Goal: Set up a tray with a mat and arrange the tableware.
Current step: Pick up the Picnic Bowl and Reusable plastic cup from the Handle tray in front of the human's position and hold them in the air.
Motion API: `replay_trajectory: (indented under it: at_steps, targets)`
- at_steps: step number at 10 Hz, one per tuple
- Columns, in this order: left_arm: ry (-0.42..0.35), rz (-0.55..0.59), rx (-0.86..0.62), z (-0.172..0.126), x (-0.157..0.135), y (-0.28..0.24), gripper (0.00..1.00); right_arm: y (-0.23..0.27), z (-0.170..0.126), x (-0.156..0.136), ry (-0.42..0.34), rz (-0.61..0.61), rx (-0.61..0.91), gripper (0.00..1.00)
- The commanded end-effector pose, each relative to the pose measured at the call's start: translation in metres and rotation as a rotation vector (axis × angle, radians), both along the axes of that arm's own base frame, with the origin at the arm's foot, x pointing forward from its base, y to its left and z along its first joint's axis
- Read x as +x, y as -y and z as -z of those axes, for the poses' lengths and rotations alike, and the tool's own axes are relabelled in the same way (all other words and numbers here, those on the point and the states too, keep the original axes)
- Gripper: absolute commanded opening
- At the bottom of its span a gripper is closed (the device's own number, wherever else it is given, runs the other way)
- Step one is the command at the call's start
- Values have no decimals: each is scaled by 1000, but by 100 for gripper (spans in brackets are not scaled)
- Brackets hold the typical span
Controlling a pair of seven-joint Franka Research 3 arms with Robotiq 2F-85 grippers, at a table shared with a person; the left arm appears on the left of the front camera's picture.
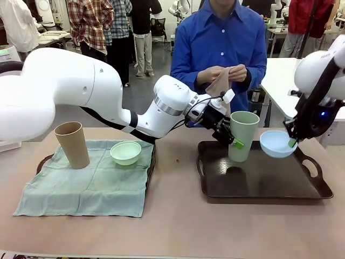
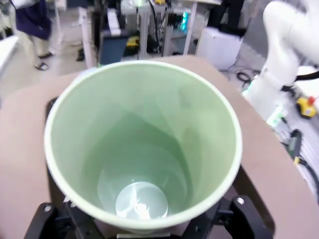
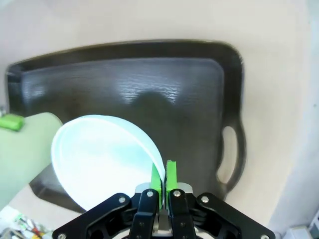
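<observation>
Both arms hover loaded over the bare dark tray: left gripper clamped on the sage cup, right gripper pinching the pale blue bowl by its rim. I'd hold both clear until the person's mat lands, then lower them level.

Sage green cup hiding the left gripper's fingertips in the left wrist view, person's hands bunching a cloth too small to identify, left tray lying mostly under the mat.
</observation>
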State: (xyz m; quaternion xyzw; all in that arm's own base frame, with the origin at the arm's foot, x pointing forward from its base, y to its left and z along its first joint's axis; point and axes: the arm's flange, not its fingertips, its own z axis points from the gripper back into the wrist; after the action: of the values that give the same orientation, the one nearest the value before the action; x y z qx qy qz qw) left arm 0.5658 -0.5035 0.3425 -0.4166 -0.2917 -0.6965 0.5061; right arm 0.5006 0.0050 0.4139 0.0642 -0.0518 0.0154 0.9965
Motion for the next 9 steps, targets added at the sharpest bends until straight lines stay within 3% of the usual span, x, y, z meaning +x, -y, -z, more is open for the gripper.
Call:
replay_trajectory:
  at_steps: [1, 6, 9]
  targets:
    - [-2, -50, -21, -24, -24, -14, 28, 0, -32, -34, 52, -55, 34, 0]
    - [178, -70, -78, -92, -89, -34, 28, 2, -80, -71, 73, -59, -38, 0]
    - [245, -113, -87, -113, -116, -52, 28, -3, -94, -89, 88, -64, -42, 0]
